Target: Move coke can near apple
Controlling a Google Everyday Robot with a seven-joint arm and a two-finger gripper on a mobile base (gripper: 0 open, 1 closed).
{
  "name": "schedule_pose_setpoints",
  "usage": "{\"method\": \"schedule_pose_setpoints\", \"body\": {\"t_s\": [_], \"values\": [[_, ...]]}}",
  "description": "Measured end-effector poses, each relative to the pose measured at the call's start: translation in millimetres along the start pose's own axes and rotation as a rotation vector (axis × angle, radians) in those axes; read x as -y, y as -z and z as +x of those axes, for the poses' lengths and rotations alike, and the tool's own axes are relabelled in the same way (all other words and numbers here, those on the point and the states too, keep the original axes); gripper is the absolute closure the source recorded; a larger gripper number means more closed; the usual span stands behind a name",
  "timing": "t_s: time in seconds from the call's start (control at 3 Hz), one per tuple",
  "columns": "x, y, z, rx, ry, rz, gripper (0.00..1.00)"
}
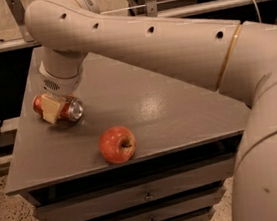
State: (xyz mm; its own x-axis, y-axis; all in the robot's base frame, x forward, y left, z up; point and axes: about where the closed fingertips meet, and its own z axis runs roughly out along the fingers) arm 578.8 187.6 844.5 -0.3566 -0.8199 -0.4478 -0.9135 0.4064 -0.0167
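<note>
Closing on the coke can [71,109] across its middle, the tool [53,109] hangs by the left edge of the bench [173,108]. The can lies on its side, silver top toward the front right. Apart from it, the apple [117,144] sits close to the front edge.

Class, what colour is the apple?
The apple is red with yellowish patches, clearest in camera view; the gripper sits at the coke can.

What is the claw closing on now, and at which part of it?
The claw sits across the middle of the coke can, which lies on its side near the table's left edge; a firm grip cannot be confirmed.
</note>
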Motion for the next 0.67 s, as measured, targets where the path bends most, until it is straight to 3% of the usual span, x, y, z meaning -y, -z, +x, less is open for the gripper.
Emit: {"method": "schedule_pose_setpoints", "body": {"t_s": [0.67], "values": [[20,22,14,0.036,-0.003,0.0,0.88]]}}
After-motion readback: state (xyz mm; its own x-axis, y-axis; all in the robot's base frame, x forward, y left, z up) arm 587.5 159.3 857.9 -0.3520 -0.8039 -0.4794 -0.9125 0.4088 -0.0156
